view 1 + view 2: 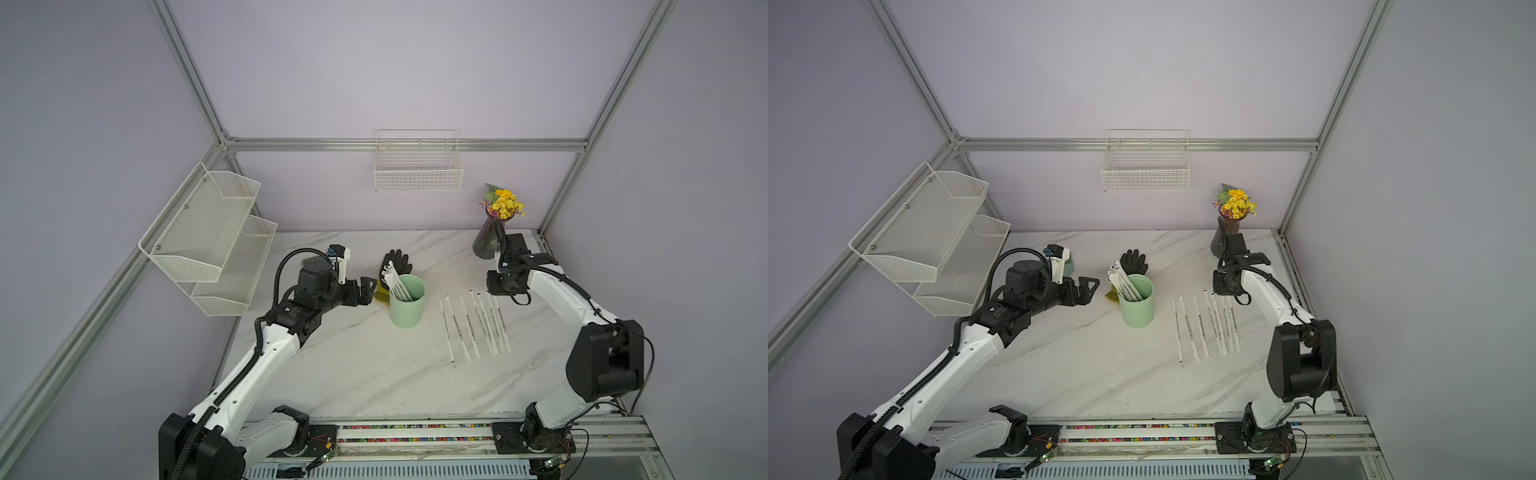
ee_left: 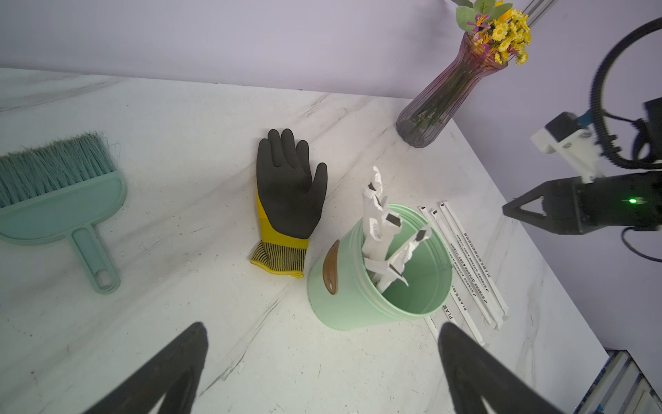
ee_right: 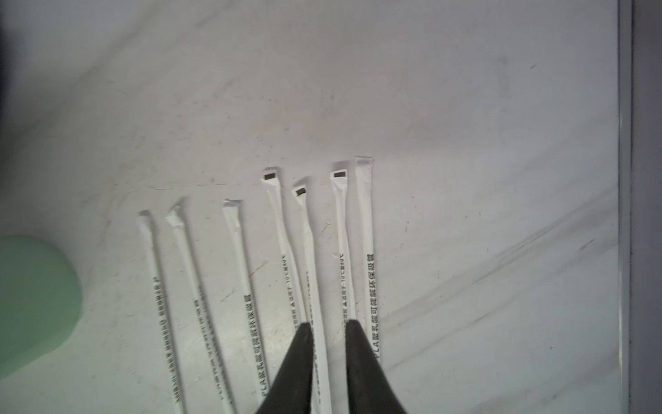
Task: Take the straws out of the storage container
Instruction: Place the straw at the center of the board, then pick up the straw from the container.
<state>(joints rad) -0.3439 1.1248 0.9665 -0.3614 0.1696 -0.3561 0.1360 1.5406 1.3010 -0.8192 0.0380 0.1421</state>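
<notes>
The storage container (image 1: 407, 307) (image 1: 1136, 307) is a mint-green cup standing upright mid-table, with a bundle of white wrapped straws (image 1: 397, 284) (image 2: 381, 229) leaning out of it toward the back left. Several more straws (image 1: 473, 328) (image 1: 1206, 326) (image 3: 286, 251) lie in a row on the marble to its right. My left gripper (image 1: 368, 293) (image 2: 324, 329) hovers just left of the cup, jaws wide open and empty. My right gripper (image 1: 496, 294) (image 3: 329, 323) points down over the far ends of the laid-out straws, its jaws a narrow gap apart with nothing gripped.
A black and yellow glove (image 1: 395, 264) (image 2: 290, 190) lies right behind the cup. A teal hand brush (image 2: 61, 200) lies at the back left. A vase of flowers (image 1: 490, 237) stands behind the right arm. A wire basket (image 1: 417, 174) and mesh rack (image 1: 212, 237) hang on the walls.
</notes>
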